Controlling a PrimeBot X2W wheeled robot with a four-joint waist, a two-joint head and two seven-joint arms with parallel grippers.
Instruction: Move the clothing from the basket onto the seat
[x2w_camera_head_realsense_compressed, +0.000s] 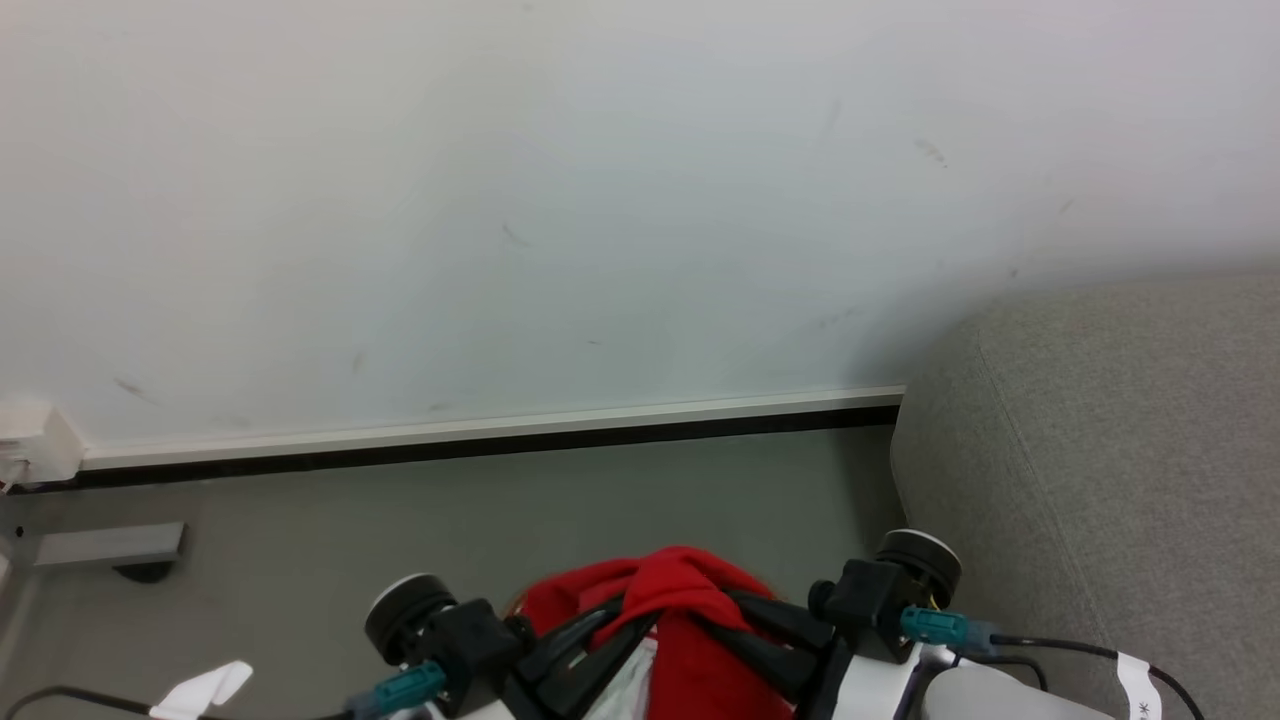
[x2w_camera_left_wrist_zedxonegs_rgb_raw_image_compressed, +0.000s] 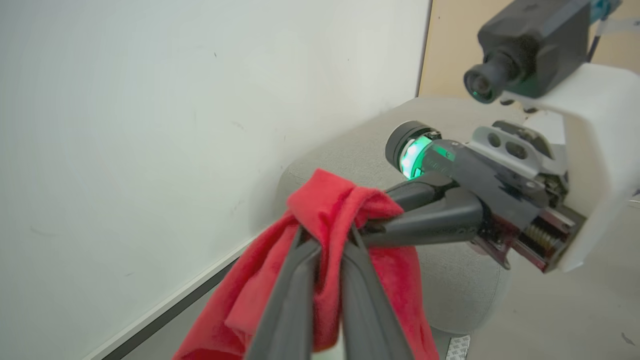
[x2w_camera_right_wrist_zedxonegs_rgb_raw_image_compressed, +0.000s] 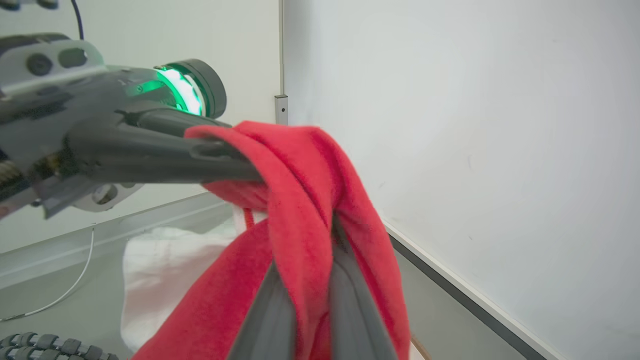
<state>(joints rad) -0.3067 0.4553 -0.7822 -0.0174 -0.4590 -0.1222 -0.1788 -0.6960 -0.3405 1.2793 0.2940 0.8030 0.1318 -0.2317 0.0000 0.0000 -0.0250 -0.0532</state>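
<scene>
Bright even light, soft shadow on wall (x2w_camera_head_realsense_compressed: 880, 340) beside sofa (x2w_camera_head_realsense_compressed: 1100, 450), green ring light (x2w_camera_left_wrist_zedxonegs_rgb_raw_image_compressed: 412, 157) glowing

Left gripper (x2w_camera_left_wrist_zedxonegs_rgb_raw_image_compressed: 327, 237): two long dark grey tapered fingers (x2w_camera_left_wrist_zedxonegs_rgb_raw_image_compressed: 292, 300). Right gripper (x2w_camera_left_wrist_zedxonegs_rgb_raw_image_compressed: 385, 217): same fingers, dark grey body, pale bracket (x2w_camera_left_wrist_zedxonegs_rgb_raw_image_compressed: 505, 145) with two round holes, brass-coloured gear (x2w_camera_left_wrist_zedxonegs_rgb_raw_image_compressed: 542, 240) at its 4 o'clock, black round knob (x2w_camera_left_wrist_zedxonegs_rgb_raw_image_compressed: 402, 142) with green glowing ring at 9 o'clock. Black camera (x2w_camera_left_wrist_zedxonegs_rgb_raw_image_compressed: 525, 40), green-tinted lens, on white wrist shell (x2w_camera_left_wrist_zedxonegs_rgb_raw_image_compressed: 605, 125). Head view: teal connectors (x2w_camera_head_realsense_compressed: 935, 625) at 5 and 7 o'clock, black cable (x2w_camera_head_realsense_compressed: 1060, 645), white tag (x2w_camera_head_realsense_compressed: 1135, 690) with black print.
</scene>
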